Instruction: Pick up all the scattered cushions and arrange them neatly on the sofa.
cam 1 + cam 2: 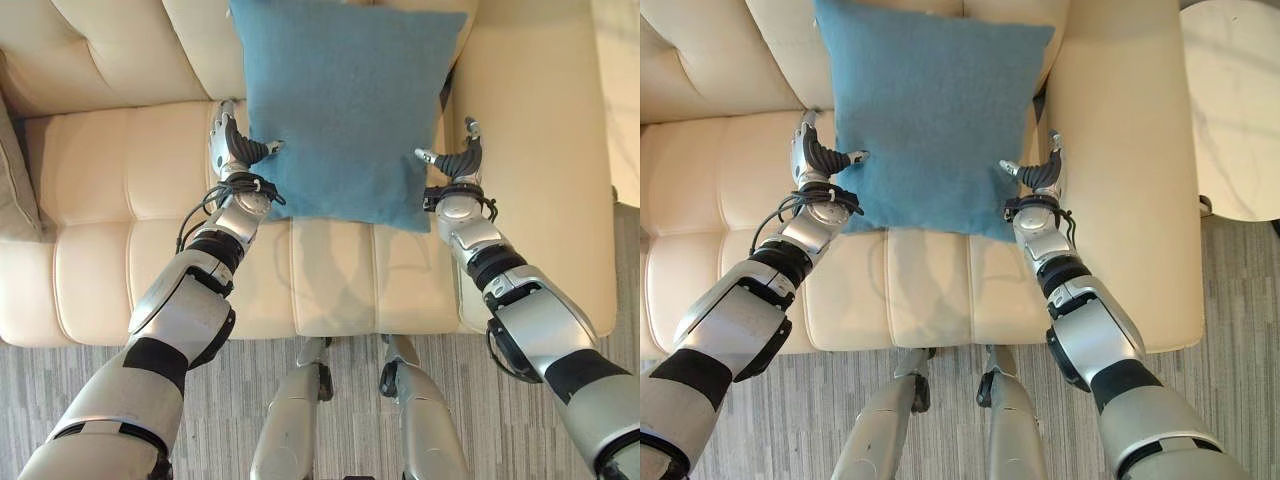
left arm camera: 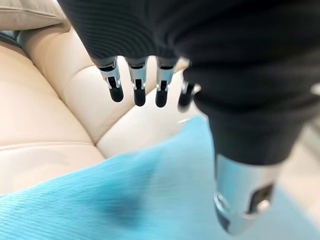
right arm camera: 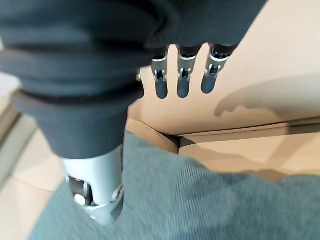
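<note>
Fingers straight on both my left hand (image 1: 228,150) and right hand (image 1: 462,158), thumbs touching the blue cushion (image 1: 345,105) propped against the sofa (image 1: 120,180) backrest's right end; it looks soft, light, best gripped at its side edges.

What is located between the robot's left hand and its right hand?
The blue cushion lies between the left hand and the right hand, leaning on the cream sofa. Both thumbs rest on its edges, fingers straight. The eye views show this.

Grey wood-grain floor (image 1: 230,400) runs before the seat; a round pale marble-topped table (image 1: 1232,110) stands at the right, near the armrest.
</note>
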